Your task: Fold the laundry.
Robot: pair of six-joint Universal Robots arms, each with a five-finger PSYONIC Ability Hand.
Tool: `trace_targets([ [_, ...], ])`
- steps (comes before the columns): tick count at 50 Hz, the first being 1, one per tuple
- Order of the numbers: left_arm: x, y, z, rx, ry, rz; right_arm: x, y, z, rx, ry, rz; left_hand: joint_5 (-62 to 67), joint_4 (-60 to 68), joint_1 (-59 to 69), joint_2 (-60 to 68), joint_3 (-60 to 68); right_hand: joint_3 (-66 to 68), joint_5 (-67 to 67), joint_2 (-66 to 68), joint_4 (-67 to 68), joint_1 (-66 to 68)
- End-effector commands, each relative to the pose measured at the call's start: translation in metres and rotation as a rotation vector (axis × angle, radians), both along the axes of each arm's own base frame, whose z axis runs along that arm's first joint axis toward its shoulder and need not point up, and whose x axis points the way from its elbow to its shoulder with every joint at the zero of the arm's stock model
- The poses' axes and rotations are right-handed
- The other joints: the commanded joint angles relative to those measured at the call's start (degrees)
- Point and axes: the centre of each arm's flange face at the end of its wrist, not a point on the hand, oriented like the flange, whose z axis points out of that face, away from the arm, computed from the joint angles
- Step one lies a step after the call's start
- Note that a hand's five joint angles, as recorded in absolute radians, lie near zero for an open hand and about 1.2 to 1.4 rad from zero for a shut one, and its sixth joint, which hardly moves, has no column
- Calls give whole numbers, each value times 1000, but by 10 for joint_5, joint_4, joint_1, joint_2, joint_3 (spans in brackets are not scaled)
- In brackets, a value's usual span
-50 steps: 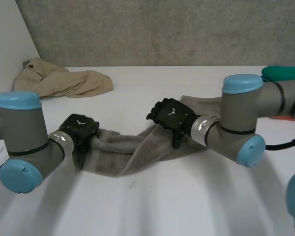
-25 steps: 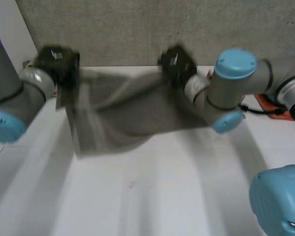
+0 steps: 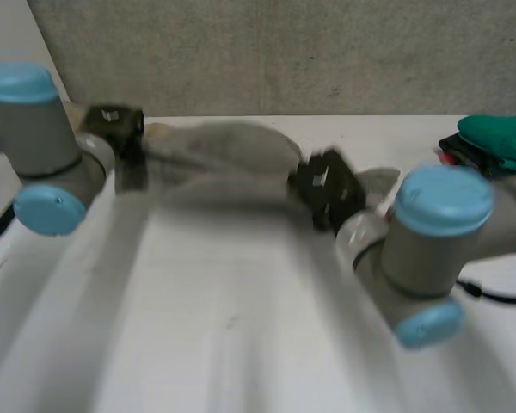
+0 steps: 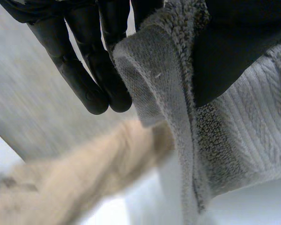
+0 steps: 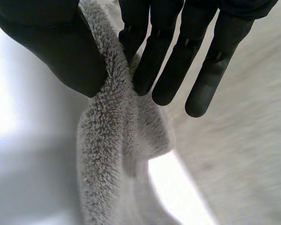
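Left hand (image 3: 113,123), at ten o'clock, was clamped on grey towel (image 3: 219,151) edge; right hand (image 3: 325,185), near centre, was clamped likewise.

Head camera: high at the near side, centred, looking down over the white table (image 3: 241,344) to the far grey concrete wall (image 3: 284,52). Wrist cameras: very close, facing along the black left hand (image 4: 89,75) and black right hand (image 5: 173,61). All three share the grey terry towel (image 3: 224,151).

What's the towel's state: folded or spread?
Not folded: the grey towel is stretched between the left hand and the right hand, each pinching an edge.
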Motion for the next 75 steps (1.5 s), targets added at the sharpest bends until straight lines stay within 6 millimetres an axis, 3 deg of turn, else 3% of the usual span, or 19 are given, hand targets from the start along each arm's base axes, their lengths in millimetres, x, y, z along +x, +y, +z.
trace_targets([
  [1,13,-3,-61,171,-58,16,8,22,-57,151,77,40,143,115,133,114,121,62,76,67,57,97],
  [2,14,-2,-62,182,-58,18,9,21,-55,153,77,38,143,115,133,114,121,10,24,15,5,45],
  [3,15,-1,-59,188,-56,11,9,20,-50,159,74,36,132,104,121,103,109,-159,-145,-154,-164,-124],
  [5,14,2,-53,188,-49,-2,8,18,-42,170,65,29,19,-9,9,-9,-3,-366,-353,-361,-371,-331],
  [10,17,13,-31,173,-38,-42,-3,-2,-3,216,7,-11,-253,-281,-263,-282,-276,-527,-513,-522,-532,-492],
  [17,30,28,-12,145,-62,-38,-10,-27,13,313,86,116,-366,-394,-377,-395,-389,-556,-542,-551,-561,-521],
  [25,38,57,-11,156,-101,-73,-5,-69,6,230,255,204,-392,-420,-402,-421,-414,-537,-524,-532,-542,-502],
  [30,40,81,-14,153,-106,-127,1,-100,-14,82,349,228,-393,-421,-404,-422,-416,-467,-453,-462,-472,-432],
  [37,41,95,-11,139,-97,-144,8,-104,-46,76,363,281,-398,-426,-409,-427,-421,-368,-354,-363,-373,-333],
  [41,41,96,-9,140,-91,-146,11,-105,-57,61,362,288,-398,-426,-409,-427,-421,-233,-219,-228,-238,-198],
  [44,41,97,-8,145,-86,-146,12,-105,-57,45,360,282,-398,-426,-409,-427,-421,120,133,125,115,155],
  [45,41,97,-9,149,-86,-144,12,-106,-53,33,354,278,-398,-426,-409,-427,-421,121,134,126,116,156],
  [49,38,99,-8,158,-77,-153,7,-107,9,-26,271,197,-405,-433,-415,-434,-428,121,134,126,116,156],
  [50,36,100,-8,163,-72,-160,5,-102,33,-12,205,167,-410,-438,-420,-439,-433,121,134,126,116,156],
  [53,26,107,-10,180,-59,-193,0,-90,77,-12,75,120,-420,-448,-430,-449,-443,121,134,126,116,156],
  [57,14,110,-23,226,-42,-222,-7,-66,120,-43,-1,105,-422,-450,-432,-451,-444,121,134,126,116,156],
  [65,-12,106,-53,291,-40,-247,-25,-17,177,-108,-31,46,-461,-489,-471,-489,-483,121,134,126,116,156],
  [72,-30,87,-61,265,-13,-167,-31,28,201,-98,-42,57,-462,-490,-473,-491,-485,121,134,126,116,156],
  [75,-36,81,-64,265,9,-130,-30,38,204,-93,-48,65,-409,-437,-419,-438,-431,121,134,126,116,156],
])
